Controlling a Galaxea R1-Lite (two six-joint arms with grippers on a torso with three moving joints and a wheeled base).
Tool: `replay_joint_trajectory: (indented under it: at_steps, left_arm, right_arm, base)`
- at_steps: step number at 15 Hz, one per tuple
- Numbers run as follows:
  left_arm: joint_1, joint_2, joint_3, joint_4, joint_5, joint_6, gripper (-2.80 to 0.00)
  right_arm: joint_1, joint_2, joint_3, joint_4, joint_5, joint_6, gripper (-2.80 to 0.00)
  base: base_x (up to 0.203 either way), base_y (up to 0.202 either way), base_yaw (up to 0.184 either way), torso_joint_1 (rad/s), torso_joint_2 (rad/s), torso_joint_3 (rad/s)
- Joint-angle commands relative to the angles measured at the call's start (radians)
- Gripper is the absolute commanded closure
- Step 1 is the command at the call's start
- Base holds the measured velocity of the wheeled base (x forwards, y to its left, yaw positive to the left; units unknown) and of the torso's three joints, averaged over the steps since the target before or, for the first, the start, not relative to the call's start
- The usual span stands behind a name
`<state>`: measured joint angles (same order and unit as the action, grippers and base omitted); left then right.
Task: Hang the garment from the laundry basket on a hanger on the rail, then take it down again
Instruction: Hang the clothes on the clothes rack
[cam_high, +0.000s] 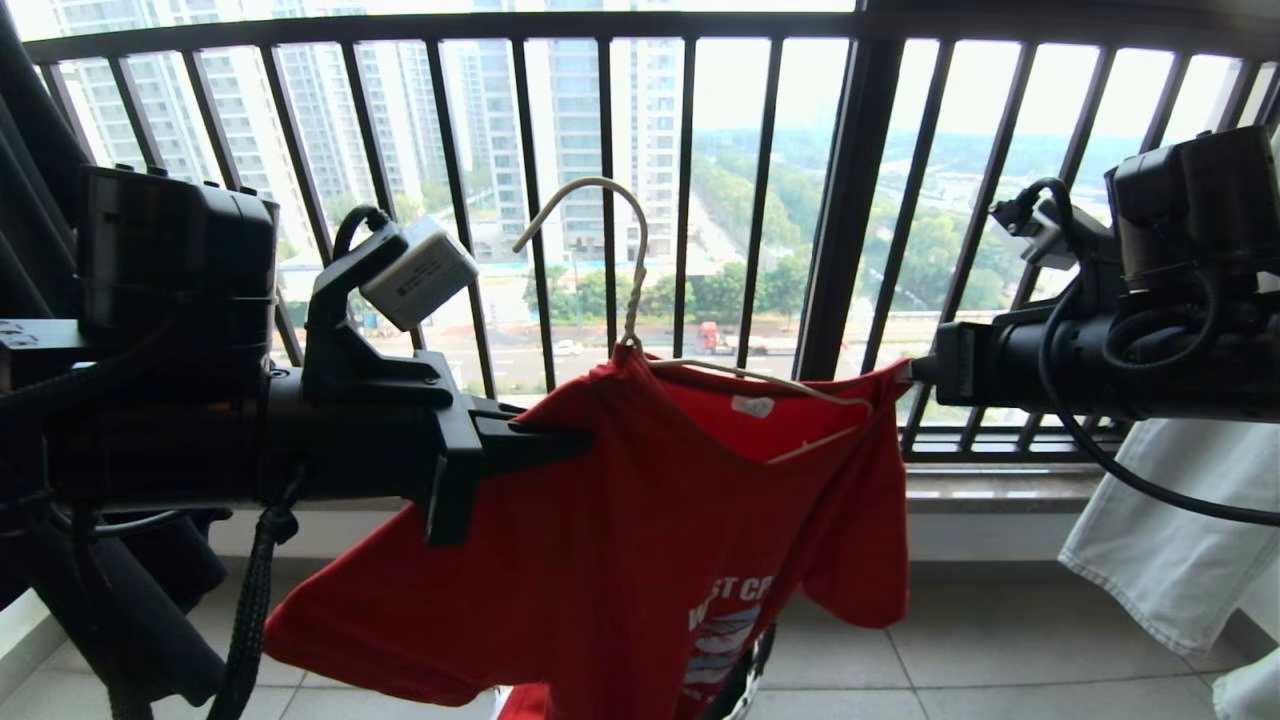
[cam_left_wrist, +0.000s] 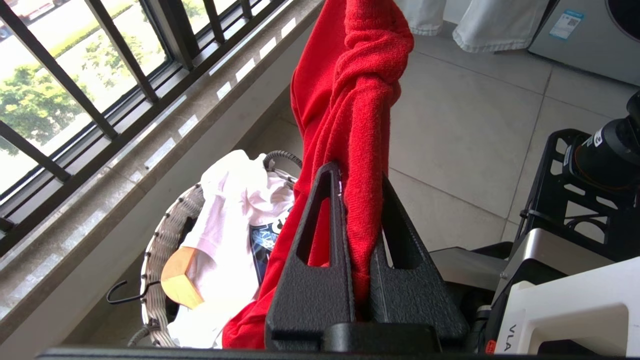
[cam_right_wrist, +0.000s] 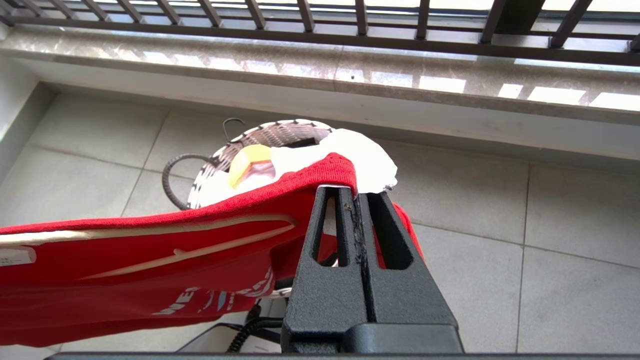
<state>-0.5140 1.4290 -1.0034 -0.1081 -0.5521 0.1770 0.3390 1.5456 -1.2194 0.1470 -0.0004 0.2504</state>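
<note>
Here the garment (cam_high: 640, 520), a red short-sleeved T-shirt with white lettering and a blue-white chest graphic, hangs stretched between the two grippers in front of the black window railing (cam_high: 600, 200). The left gripper (cam_high: 575, 440) has its fingers pinched together on a bunched fold at one shoulder; the right gripper (cam_high: 912, 370) is likewise clamped tight on the opposite shoulder edge. Between them, the cream wire hanger (cam_high: 625, 280) sits inside the neckline, its hook rising free above the collar.

The left wrist view shows the red cloth twisted like a rope as it leaves the fingers (cam_left_wrist: 320, 240), and below it the laundry basket (cam_left_wrist: 165, 235) holding a white shirt (cam_left_wrist: 225, 220) and a wooden hanger (cam_left_wrist: 182, 277). Only the right wrist view shows the wire hanger's arm lying inside the fabric, just beside that gripper's fingers (cam_right_wrist: 325, 240).
</note>
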Motion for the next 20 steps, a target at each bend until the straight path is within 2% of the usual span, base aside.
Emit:
replay_joint_trajectory:
  at_steps: [1,7,14,20]
  left_arm:
    - [-0.023,0.024,0.001,0.000,-0.003,0.000,0.00]
    - [-0.074,0.059,0.013,-0.001,-0.002,0.001,0.00]
    - [-0.074,0.081,0.007,-0.003,0.016,0.004,0.00]
    - [-0.069,0.047,0.009,-0.003,0.046,0.008,0.00]
  right_arm:
    - [0.008,-0.010,0.004,0.000,0.002,0.001,0.00]
    - [0.040,-0.028,0.016,0.005,0.003,0.003,0.00]
    - [0.084,-0.075,0.018,0.052,-0.001,0.003,0.00]
    - [0.060,-0.061,0.012,0.057,-0.047,-0.011,0.00]
  base:
    - [0.000,0.000,0.000,0.000,0.00,0.000]
    - [0.000,0.000,0.000,0.000,0.00,0.000]
    - [0.000,0.000,0.000,0.000,0.00,0.000]
    - [0.000,0.000,0.000,0.000,0.00,0.000]
